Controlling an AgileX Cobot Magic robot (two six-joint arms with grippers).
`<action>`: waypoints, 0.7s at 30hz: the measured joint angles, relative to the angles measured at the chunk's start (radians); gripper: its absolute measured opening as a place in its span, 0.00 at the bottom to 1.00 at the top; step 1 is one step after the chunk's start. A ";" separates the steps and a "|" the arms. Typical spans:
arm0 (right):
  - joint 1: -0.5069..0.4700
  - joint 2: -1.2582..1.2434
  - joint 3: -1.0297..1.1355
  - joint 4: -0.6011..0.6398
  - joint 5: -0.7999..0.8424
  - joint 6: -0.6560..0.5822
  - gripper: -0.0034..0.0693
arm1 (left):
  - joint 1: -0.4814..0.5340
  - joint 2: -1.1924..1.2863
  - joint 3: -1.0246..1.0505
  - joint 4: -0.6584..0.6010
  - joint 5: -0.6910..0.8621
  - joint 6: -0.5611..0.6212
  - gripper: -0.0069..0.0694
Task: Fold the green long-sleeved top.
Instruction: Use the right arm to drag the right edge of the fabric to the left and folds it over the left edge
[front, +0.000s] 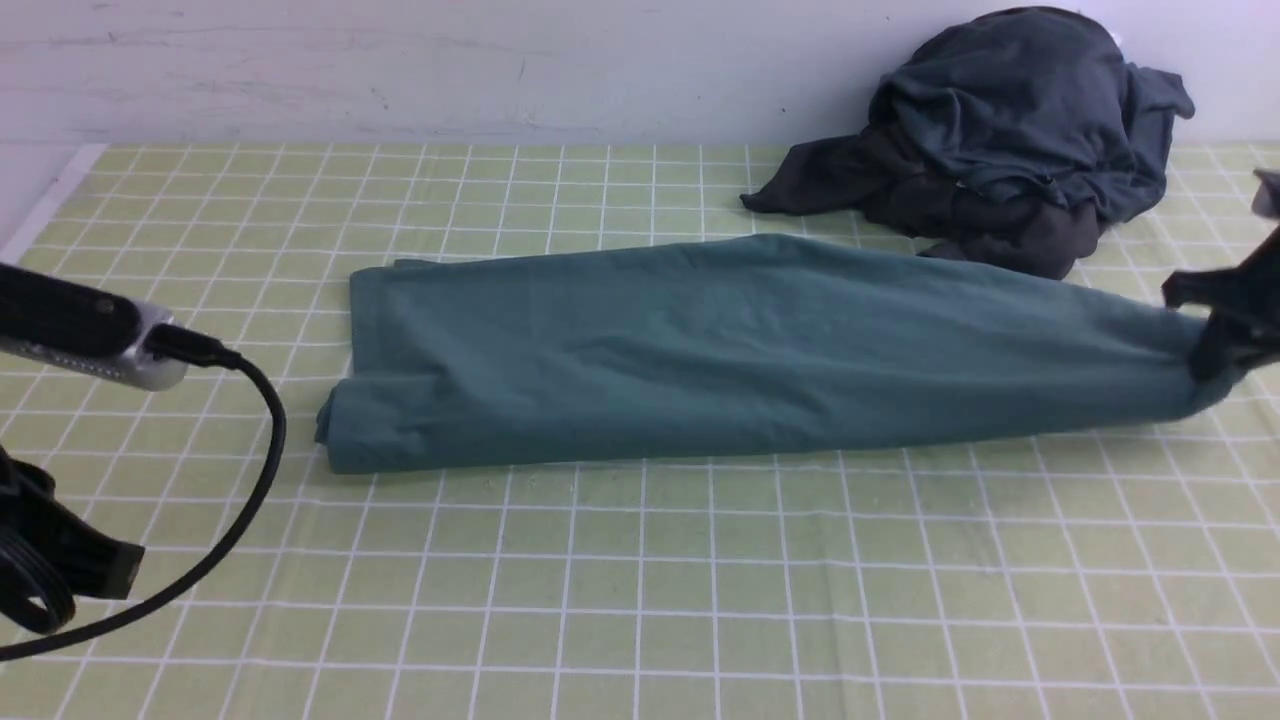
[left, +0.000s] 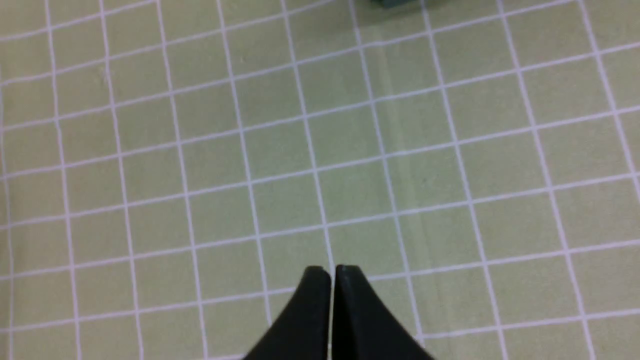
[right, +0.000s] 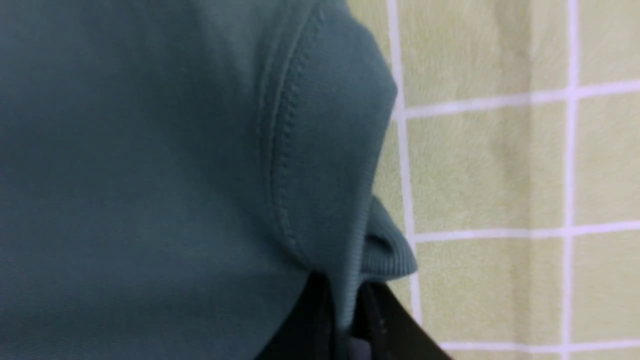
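Observation:
The green long-sleeved top (front: 720, 350) lies across the middle of the checked cloth as a long folded band running left to right. At its right end my right gripper (front: 1215, 345) is shut on the fabric, which rises slightly off the cloth there. In the right wrist view the teal cloth (right: 150, 175) fills most of the picture, and a ribbed hem edge (right: 390, 260) is pinched where the black fingers of my right gripper (right: 342, 320) meet. My left gripper (left: 332, 272) hangs shut and empty above bare cloth at the near left, apart from the top.
A heap of dark charcoal clothes (front: 1000, 140) sits at the far right against the wall, just behind the top's right end. The yellow-green checked cloth (front: 640, 580) covers the table. My left arm's wrist and black cable (front: 200, 350) hang at the left edge.

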 joint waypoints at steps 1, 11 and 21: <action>0.000 -0.047 -0.033 -0.014 0.012 -0.003 0.08 | 0.000 -0.001 0.024 0.011 -0.009 -0.020 0.09; 0.127 -0.293 -0.271 0.014 0.115 0.040 0.08 | 0.000 -0.001 0.099 -0.054 -0.183 -0.095 0.09; 0.641 -0.077 -0.269 0.083 -0.027 0.017 0.08 | 0.000 -0.001 0.099 -0.065 -0.185 -0.097 0.09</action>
